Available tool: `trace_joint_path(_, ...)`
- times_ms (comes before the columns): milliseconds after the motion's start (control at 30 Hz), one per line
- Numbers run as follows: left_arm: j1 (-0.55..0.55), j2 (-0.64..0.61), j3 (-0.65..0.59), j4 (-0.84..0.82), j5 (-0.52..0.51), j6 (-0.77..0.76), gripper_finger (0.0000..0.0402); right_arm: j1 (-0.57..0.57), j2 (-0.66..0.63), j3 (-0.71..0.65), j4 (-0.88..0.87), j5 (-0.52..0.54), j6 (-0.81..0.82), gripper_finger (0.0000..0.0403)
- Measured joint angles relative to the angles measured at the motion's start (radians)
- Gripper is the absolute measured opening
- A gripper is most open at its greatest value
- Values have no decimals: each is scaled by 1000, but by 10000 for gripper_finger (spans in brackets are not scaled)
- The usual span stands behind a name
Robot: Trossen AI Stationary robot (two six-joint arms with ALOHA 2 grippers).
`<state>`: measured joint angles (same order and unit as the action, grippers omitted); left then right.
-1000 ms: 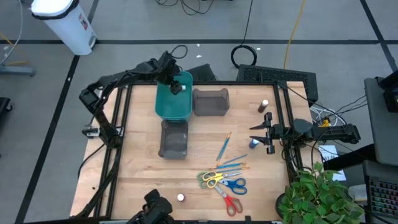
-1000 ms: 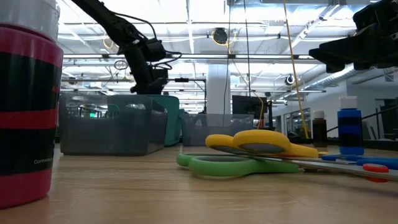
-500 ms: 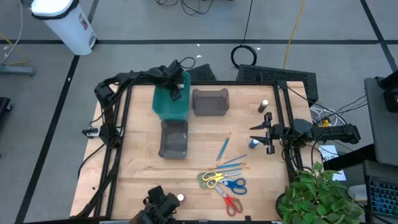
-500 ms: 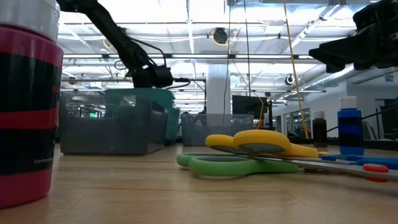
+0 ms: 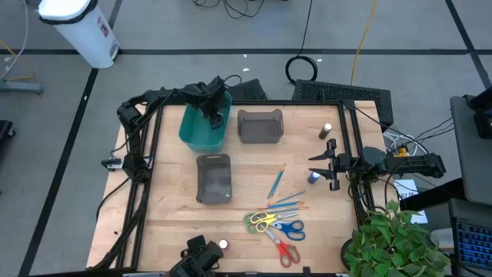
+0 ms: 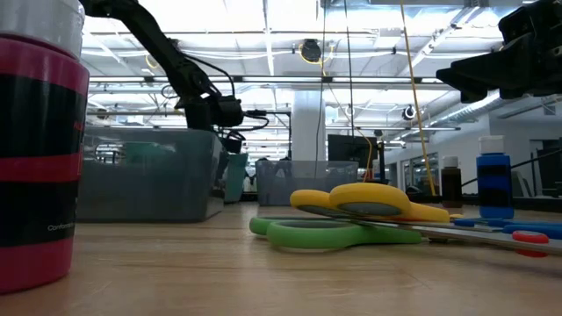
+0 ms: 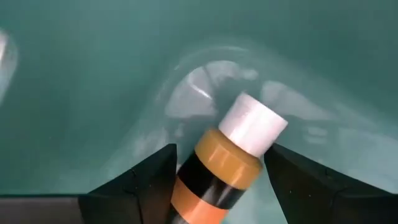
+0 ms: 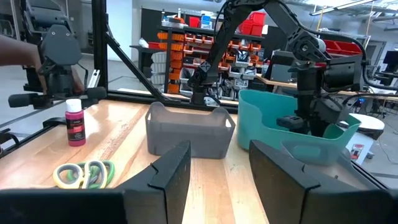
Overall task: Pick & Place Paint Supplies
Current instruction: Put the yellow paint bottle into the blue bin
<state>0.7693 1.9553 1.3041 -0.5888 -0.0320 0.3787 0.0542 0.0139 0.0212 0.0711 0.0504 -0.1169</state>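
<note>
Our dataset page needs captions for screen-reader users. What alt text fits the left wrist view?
An orange paint bottle with a black band and white cap sits between the left gripper's two dark fingers, close above the glossy inside of the teal bin.

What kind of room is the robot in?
It looks like a robot lab or workshop. Behind the wooden table stand shelves of red and orange parts bins, cables trail across the grey floor, and long ceiling lights run overhead.
</note>
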Motion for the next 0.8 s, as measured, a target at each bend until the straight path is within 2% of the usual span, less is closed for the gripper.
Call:
trace_joint_path(300, -32, 0, 0, -14, 16, 38, 244, 0, 0, 0, 0, 0, 0, 155)
trace_joint_path(400, -37, 0, 0, -14, 15, 54, 211, 0, 0, 0, 0, 0, 0, 155)
trace_joint_path(567, -39, 0, 0, -12, 10, 32, 130, 0, 0, 0, 0, 0, 0, 155)
trace_joint_path(800, -39, -3, 1, -14, 5, 16, 130, 0, 0, 0, 0, 0, 0, 155)
